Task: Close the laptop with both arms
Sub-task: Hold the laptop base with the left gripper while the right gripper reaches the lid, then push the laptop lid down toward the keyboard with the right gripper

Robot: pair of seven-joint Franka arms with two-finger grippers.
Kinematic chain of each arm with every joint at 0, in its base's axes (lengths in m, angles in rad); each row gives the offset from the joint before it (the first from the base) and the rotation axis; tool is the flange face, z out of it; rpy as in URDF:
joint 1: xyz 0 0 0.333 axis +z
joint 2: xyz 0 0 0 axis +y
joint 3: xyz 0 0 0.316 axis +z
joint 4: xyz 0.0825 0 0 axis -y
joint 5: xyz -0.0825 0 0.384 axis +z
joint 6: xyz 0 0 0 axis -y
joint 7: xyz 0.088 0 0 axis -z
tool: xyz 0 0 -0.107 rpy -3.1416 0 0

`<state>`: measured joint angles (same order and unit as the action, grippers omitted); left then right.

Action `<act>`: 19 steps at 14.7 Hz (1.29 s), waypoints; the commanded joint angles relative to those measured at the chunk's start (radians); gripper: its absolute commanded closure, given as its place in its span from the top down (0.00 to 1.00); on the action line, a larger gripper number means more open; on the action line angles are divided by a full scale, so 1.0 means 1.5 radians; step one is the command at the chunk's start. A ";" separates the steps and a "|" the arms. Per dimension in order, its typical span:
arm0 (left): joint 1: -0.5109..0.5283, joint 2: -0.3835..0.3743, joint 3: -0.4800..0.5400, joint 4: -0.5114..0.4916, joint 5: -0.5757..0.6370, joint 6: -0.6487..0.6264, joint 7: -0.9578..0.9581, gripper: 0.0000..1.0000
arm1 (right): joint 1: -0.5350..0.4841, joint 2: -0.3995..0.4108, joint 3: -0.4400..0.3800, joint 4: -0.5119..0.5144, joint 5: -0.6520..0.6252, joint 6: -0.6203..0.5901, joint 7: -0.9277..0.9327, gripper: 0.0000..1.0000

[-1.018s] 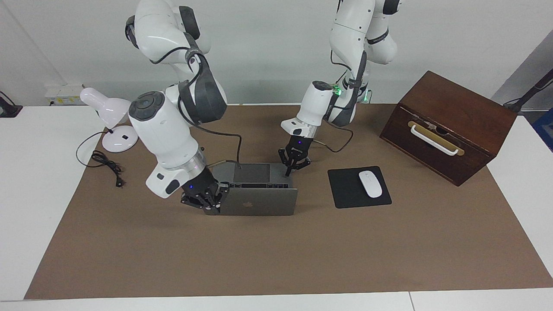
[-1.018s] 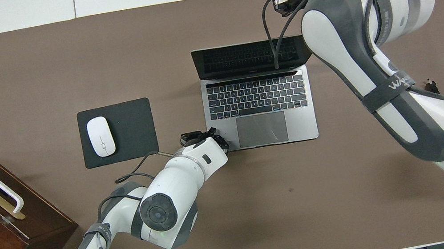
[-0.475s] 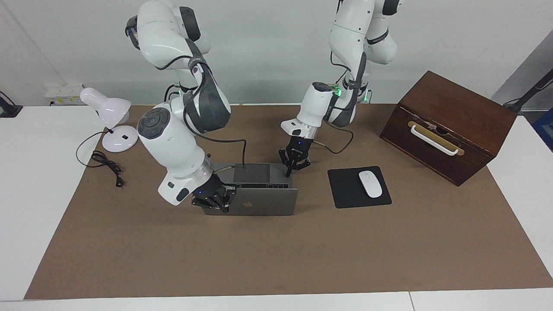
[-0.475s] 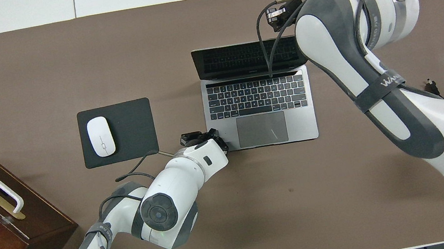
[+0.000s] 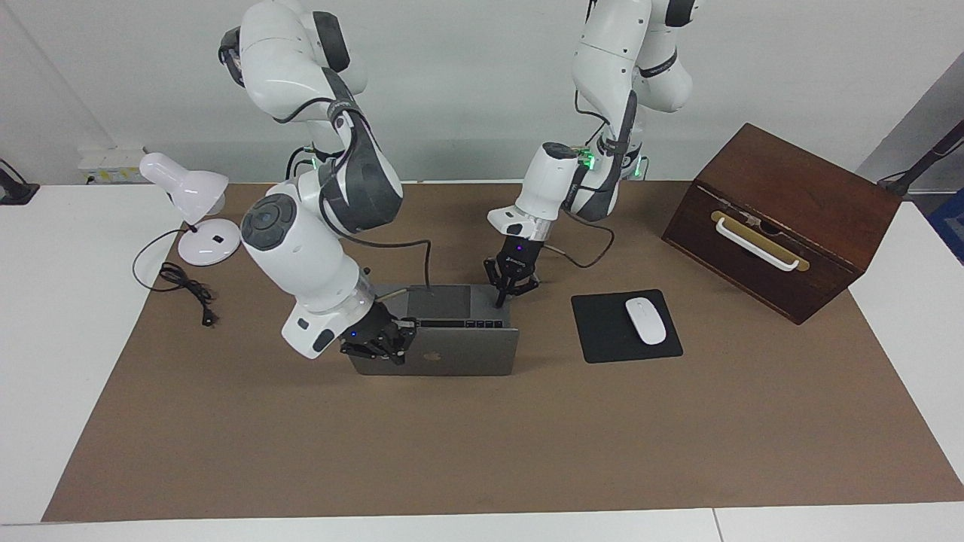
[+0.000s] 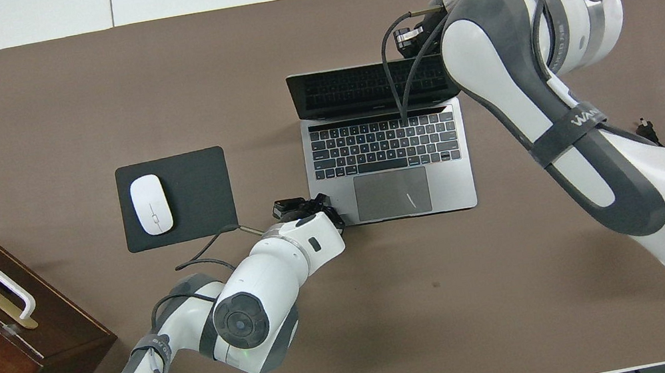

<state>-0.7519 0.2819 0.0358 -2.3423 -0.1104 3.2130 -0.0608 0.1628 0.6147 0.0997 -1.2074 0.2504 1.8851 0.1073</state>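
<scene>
The laptop (image 5: 452, 342) sits on the brown mat (image 5: 482, 452) in the middle of the table, its base flat and its lid raised, the apple logo facing away from the robots. A second ago the lid stood just as tall in the facing view; its top edge lies where it did, so it has not tipped further toward shut. It is not yet closed: the overhead view shows the dark screen (image 6: 373, 86) and all the keys.

The right gripper (image 5: 380, 344) has its fingertips together and presses on the back of the lid at the corner toward the right arm's end of the table. Over the last second it has slid inward along the lid, toward the logo, and the right arm's (image 5: 301, 248) wrist has swung down and closer to the robots.

The left gripper (image 5: 503, 290) is also pinched shut, holding nothing. Its tip rests at the corner of the laptop's base nearest the robots, toward the left arm's end, and has barely moved; in the overhead view the left arm (image 6: 273, 277) has only shifted slightly.

The black mouse pad (image 5: 602, 331) with the white mouse (image 5: 646, 321) on it lies beside the laptop toward the left arm's end, unchanged. The wooden box (image 5: 783, 218) and the white desk lamp (image 5: 188, 203) stand at either end of the table as before.
</scene>
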 commanded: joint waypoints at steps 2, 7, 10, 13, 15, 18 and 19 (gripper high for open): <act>-0.014 0.032 0.010 -0.014 0.000 0.048 0.021 0.00 | -0.002 -0.017 0.004 -0.036 0.019 -0.015 -0.003 0.00; -0.014 0.057 0.009 -0.017 0.000 0.103 0.020 0.00 | 0.001 -0.027 0.004 -0.066 0.019 -0.014 -0.003 0.00; -0.014 0.062 0.009 -0.028 0.000 0.121 0.021 0.00 | 0.004 -0.045 0.004 -0.104 0.019 -0.008 -0.002 0.00; -0.013 0.062 0.009 -0.043 0.000 0.138 0.037 0.00 | 0.017 -0.053 0.004 -0.133 0.019 -0.003 0.012 0.00; -0.013 0.062 0.009 -0.045 0.000 0.141 0.038 0.00 | 0.022 -0.054 0.004 -0.141 0.019 -0.002 0.017 0.00; -0.013 0.063 0.009 -0.045 0.000 0.141 0.040 0.00 | 0.031 -0.054 0.004 -0.156 0.019 0.004 0.044 0.00; -0.013 0.063 0.009 -0.046 0.000 0.141 0.045 0.00 | 0.031 -0.055 0.004 -0.165 0.019 0.010 0.048 0.00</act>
<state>-0.7555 0.3188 0.0317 -2.3904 -0.1100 3.4148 -0.0165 0.2053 0.5683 0.1052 -1.3805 0.2525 1.8714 0.1561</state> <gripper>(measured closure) 0.991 0.991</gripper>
